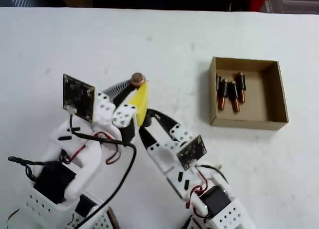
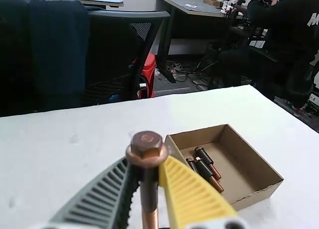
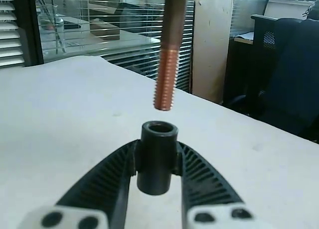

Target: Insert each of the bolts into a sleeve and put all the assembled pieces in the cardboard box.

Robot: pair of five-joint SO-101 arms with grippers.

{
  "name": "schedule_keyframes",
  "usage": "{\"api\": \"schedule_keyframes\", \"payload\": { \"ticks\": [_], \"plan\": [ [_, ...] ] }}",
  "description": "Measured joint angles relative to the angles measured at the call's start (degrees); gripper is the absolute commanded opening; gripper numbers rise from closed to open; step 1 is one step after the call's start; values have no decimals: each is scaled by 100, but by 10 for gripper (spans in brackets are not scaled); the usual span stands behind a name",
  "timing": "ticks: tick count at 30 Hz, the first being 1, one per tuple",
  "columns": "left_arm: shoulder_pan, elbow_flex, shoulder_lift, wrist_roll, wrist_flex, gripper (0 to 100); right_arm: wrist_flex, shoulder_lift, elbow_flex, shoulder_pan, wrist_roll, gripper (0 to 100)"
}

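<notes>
My left gripper (image 2: pixel 148 181), one finger grey and one yellow, is shut on a copper bolt (image 2: pixel 146 174) held upright with its hex head up. In the high view the bolt's head (image 1: pixel 138 79) shows above the yellow finger (image 1: pixel 140 103). My right gripper (image 3: pixel 157 170) is shut on a black sleeve (image 3: pixel 157 157), upright with its hole facing up. The bolt's threaded tip (image 3: pixel 166 84) hangs just above the sleeve's opening, a small gap between them. The cardboard box (image 1: pixel 276 97) stands to the right on the table and holds several assembled pieces (image 1: pixel 230 92).
The white table (image 1: pixel 159 40) stretches free behind and to the left of the arms. The box wall (image 2: pixel 249 194) lies well off to the right of the left gripper. Black cables (image 1: pixel 109 139) trail between the two arm bases.
</notes>
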Motion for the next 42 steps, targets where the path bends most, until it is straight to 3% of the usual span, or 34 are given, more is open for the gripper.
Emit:
{"api": "schedule_keyframes", "payload": {
  "ticks": [32,42],
  "plan": [
    [44,1064,-97,35,-9,24,9,9,0,0,0,17],
    [79,1925,-993,-53,-220,24,35,9,0,-26,0,17]
  ]
}}
